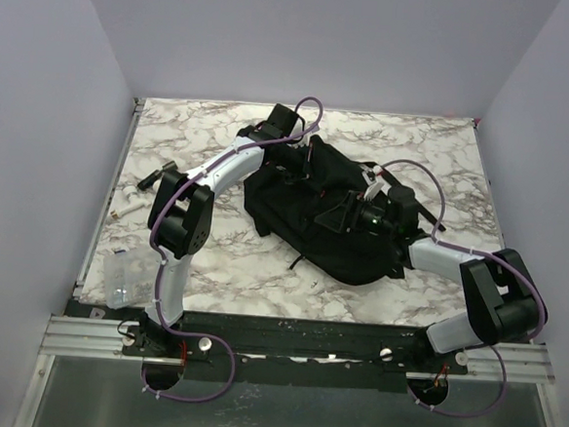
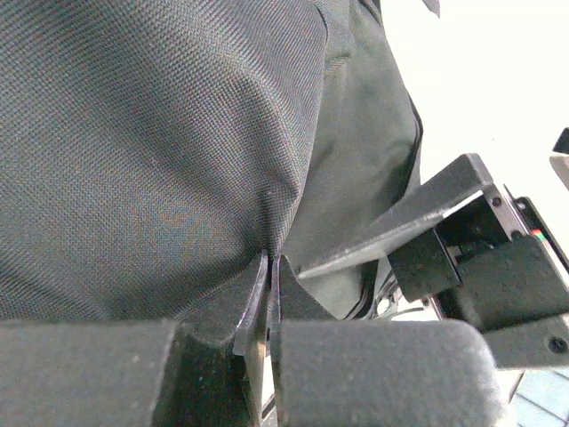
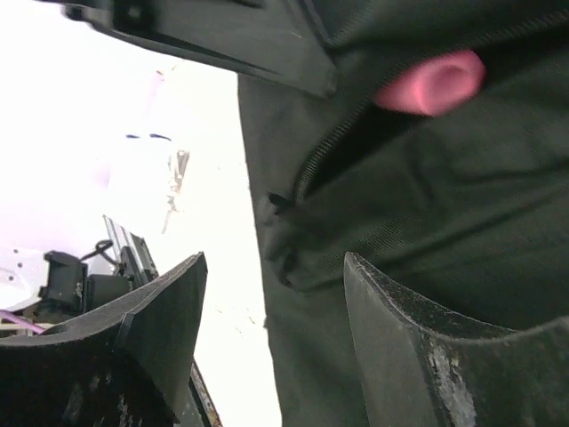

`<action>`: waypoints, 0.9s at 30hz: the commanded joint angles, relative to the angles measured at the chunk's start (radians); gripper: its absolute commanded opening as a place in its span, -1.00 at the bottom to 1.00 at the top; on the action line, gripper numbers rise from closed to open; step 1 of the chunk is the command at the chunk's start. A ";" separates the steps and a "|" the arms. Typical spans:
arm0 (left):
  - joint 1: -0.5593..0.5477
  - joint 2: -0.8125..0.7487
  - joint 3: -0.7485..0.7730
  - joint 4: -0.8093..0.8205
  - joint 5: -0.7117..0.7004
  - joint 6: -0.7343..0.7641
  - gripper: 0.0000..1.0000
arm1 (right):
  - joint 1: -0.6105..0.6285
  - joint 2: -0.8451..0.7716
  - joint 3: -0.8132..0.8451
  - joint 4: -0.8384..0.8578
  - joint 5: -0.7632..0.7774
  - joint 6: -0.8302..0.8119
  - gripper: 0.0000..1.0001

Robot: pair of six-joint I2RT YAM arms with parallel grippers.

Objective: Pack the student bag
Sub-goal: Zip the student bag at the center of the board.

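The student bag (image 1: 318, 226), a big soft black backpack, lies in the middle of the marble table. My left gripper (image 1: 296, 165) reaches over its middle. In the left wrist view the left gripper (image 2: 269, 260) is shut, pinching a fold of the bag's woven fabric (image 2: 160, 151). My right gripper (image 1: 348, 214) hovers over the bag's middle. In the right wrist view the right gripper (image 3: 274, 262) stands open, with nothing gripped and the bag's side (image 3: 427, 205) between and behind its fingers. A pink object (image 3: 431, 82) shows inside the bag's open zip (image 3: 324, 151).
Near the table's left edge lie a clear plastic item (image 1: 124, 277), a small white piece (image 1: 124, 203) and a small dark piece (image 1: 150, 177). Lilac walls close in the table on three sides. The right arm's finger (image 2: 400, 233) hangs close to the left gripper.
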 commanded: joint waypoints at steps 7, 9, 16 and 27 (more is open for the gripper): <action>-0.007 -0.040 0.004 -0.012 0.020 0.001 -0.91 | 0.080 0.086 0.152 0.025 0.061 -0.030 0.12; -0.007 -0.039 0.004 -0.014 0.022 0.000 -0.90 | 0.090 0.103 0.159 0.009 0.082 -0.034 0.09; -0.007 -0.036 0.009 -0.016 0.024 0.003 -0.90 | 0.105 0.112 0.162 -0.057 0.159 -0.079 0.01; -0.007 -0.026 0.013 -0.018 0.043 0.000 -0.85 | 0.143 0.134 0.164 -0.047 0.169 -0.081 -0.29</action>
